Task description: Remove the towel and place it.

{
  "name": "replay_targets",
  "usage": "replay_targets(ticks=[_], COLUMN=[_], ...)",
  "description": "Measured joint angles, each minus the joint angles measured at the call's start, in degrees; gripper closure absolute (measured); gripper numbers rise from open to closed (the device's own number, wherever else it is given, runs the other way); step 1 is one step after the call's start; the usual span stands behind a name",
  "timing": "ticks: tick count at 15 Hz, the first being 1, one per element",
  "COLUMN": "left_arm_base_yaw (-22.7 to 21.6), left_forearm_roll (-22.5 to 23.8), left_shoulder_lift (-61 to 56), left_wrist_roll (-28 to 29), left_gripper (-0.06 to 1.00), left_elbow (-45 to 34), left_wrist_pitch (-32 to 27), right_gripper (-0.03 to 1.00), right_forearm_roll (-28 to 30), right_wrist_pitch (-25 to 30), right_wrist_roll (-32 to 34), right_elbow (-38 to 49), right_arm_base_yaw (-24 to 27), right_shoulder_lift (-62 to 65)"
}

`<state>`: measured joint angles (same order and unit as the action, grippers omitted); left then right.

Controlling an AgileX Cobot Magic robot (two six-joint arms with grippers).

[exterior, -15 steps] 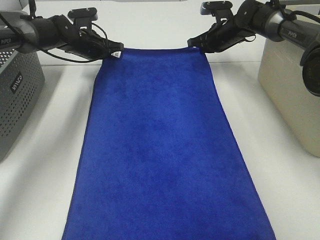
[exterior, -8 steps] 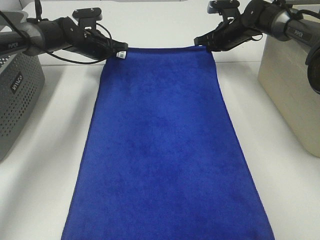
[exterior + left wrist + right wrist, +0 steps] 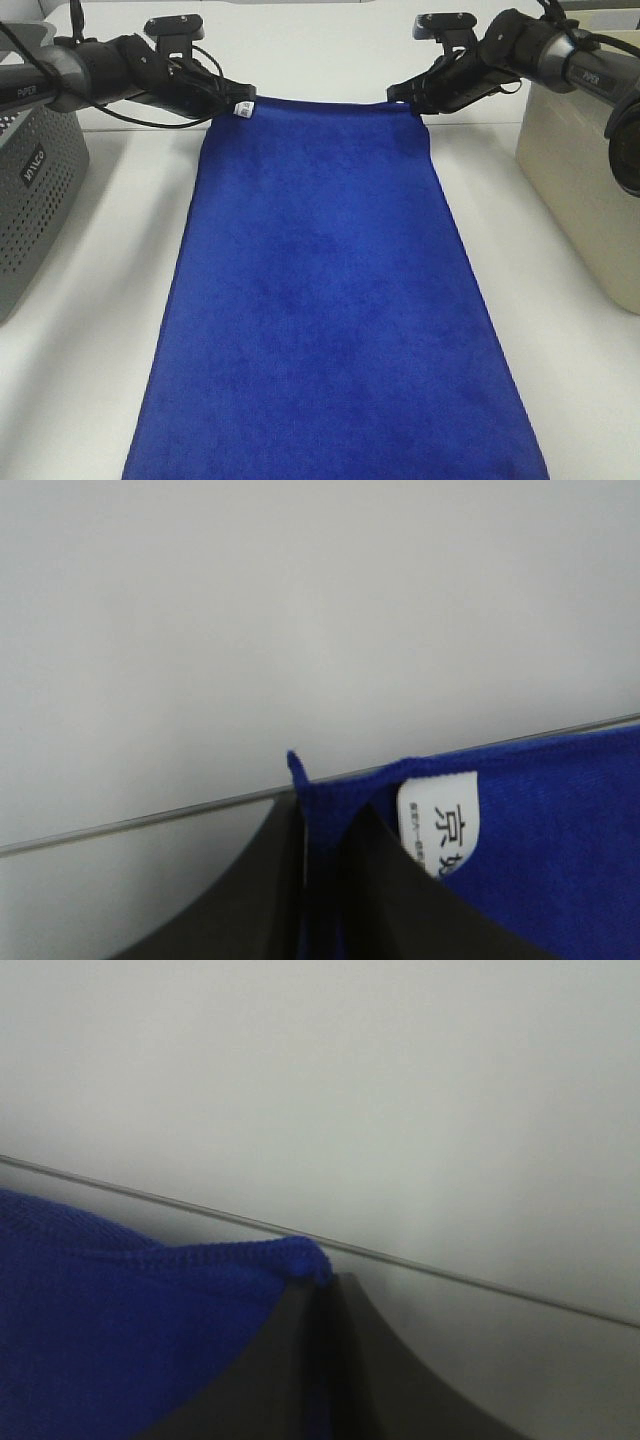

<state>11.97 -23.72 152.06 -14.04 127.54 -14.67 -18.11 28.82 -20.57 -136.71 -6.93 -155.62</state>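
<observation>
The royal-blue towel [image 3: 330, 300] lies stretched lengthwise down the middle of the white table [image 3: 90, 350], running from the far edge to the near edge of the exterior view. My left gripper [image 3: 232, 105] is shut on its far left corner, beside the small white tag [image 3: 240, 108]. My right gripper [image 3: 405, 98] is shut on the far right corner. In the left wrist view the blue corner [image 3: 330, 790] sits between the dark fingers of the left gripper [image 3: 322, 815], with the tag just to the right of them. In the right wrist view the right gripper [image 3: 322, 1285] pinches the towel's corner [image 3: 290, 1255].
A grey perforated basket [image 3: 30, 190] stands at the left edge of the table. A beige bin [image 3: 585, 170] stands at the right. Bare white table shows on both sides of the towel.
Both grippers have shifted slightly to the right with the towel's far corners. The far edge now sags a little between them.
</observation>
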Motion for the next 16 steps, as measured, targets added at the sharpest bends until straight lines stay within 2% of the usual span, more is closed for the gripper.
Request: replay_targets(ticks=[3,5,7,10,13,16], left_arm_base_yaw=[-0.06,-0.06,-0.06,-0.06,-0.06,-0.06], left_forearm_roll=[0.06,0.06,0.06,0.63,2.81,3.5], left_shoulder_lift=[1.03,1.49,1.49,1.49,1.49,1.49], left_wrist_roll=[0.0,0.0,0.0,0.0,0.0,0.57], left_gripper=[0.77,0.59,0.45,0.37,0.34,0.18], left_elbow=[0.0,0.0,0.0,0.0,0.0,0.0], left_wrist_pitch=[1.03,3.72,5.79,7.56,7.85,6.53], right_gripper=[0.78,0.56,0.43,0.39,0.38,0.38], right_forearm_roll=[-0.17,-0.29,-0.4,-0.4,-0.63,-0.63], right_wrist_pitch=[-0.4,-2.81,-3.84,-3.27,-0.23,0.69], right_wrist_roll=[0.0,0.0,0.0,0.0,-0.06,-0.06], right_elbow=[0.0,0.0,0.0,0.0,0.0,0.0], right_arm_base_yaw=[0.0,0.17,0.23,0.23,0.23,0.23], right_shoulder_lift=[-0.34,-0.34,-0.34,-0.34,-0.34,-0.29])
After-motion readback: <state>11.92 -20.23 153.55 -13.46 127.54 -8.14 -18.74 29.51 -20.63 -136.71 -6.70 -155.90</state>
